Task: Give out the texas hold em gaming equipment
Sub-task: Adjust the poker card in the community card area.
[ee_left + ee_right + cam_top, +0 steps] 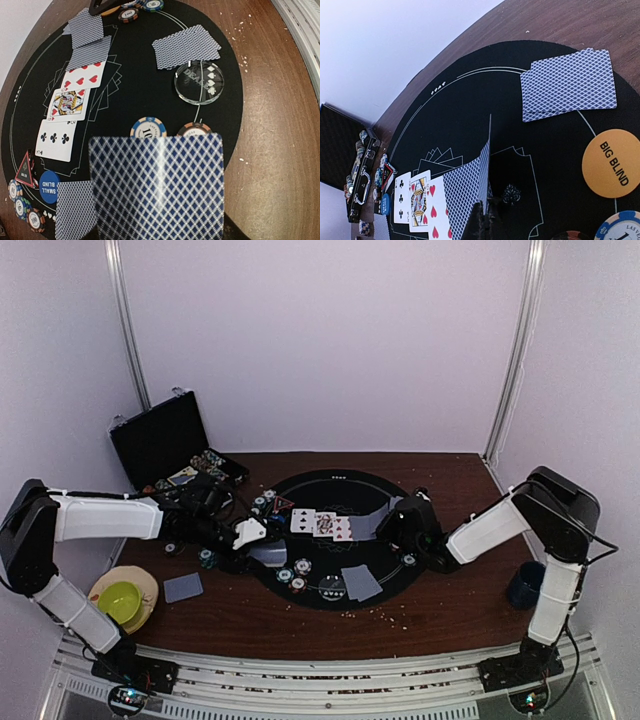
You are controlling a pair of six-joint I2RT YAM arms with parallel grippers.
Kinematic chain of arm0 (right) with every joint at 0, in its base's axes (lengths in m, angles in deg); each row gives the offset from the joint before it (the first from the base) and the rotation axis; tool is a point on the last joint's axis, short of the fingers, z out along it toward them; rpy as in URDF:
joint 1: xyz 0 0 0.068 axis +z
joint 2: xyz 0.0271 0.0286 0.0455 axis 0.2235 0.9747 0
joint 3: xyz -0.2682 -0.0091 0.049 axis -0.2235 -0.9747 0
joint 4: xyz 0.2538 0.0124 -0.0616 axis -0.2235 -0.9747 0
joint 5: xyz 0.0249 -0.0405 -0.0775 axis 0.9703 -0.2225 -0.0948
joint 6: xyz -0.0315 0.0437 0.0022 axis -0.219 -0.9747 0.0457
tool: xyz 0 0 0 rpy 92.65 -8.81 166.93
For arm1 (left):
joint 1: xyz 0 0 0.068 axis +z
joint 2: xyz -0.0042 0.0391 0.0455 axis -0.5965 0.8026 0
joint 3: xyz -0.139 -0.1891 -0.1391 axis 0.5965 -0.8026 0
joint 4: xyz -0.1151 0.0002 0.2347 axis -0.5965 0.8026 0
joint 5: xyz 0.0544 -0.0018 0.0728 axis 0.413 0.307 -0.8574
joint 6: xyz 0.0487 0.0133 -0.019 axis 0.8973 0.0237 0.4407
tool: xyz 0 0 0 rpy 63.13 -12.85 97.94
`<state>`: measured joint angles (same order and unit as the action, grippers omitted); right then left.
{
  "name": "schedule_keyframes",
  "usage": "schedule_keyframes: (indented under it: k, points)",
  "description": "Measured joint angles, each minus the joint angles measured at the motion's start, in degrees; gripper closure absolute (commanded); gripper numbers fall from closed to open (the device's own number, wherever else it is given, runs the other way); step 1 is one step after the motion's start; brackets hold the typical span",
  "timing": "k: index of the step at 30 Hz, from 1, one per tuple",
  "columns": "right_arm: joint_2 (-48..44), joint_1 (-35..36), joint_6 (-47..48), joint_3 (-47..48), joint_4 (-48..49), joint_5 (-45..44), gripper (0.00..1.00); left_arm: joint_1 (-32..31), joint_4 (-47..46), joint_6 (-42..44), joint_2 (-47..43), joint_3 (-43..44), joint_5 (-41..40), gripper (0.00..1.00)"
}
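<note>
blue-backed card (156, 187) is clamped in the left gripper (252, 536), hanging over the near-left of the mat; one card or several, cannot tell. right gripper (405, 525) is closed on a second card (470, 197), held edge-up above the mat's middle. done, by the look of it: three face-up cards (65, 107) in a row, face-down pairs (186, 47) at several seats, dealer button (199, 81), big blind disc (613, 162), small blind disc (49, 186) and a few chip stacks (148, 129) set out. left, i judge: the two held cards, and probably more chips, since some sit in the open black case (160, 440). surface: round black mat (470, 120) on a brown wood table (280, 125), crumbs scattered. pale walls; green bowl (120, 600) at left, dark mug (522, 585) at right.
</note>
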<state>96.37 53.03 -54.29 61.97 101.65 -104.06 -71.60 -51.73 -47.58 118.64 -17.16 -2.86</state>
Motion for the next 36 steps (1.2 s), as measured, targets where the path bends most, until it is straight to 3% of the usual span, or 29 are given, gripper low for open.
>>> schedule_keyframes:
  k: [22,36]
  points:
    - [-0.6,2.4,-2.3,1.0,-7.6,-0.6,0.83,0.0,0.0,0.0,0.2,0.0,0.0,0.47]
    - [-2.6,3.0,-1.6,2.1,-12.5,-5.4,0.83,0.0,0.0,0.0,0.2,0.0,0.0,0.47]
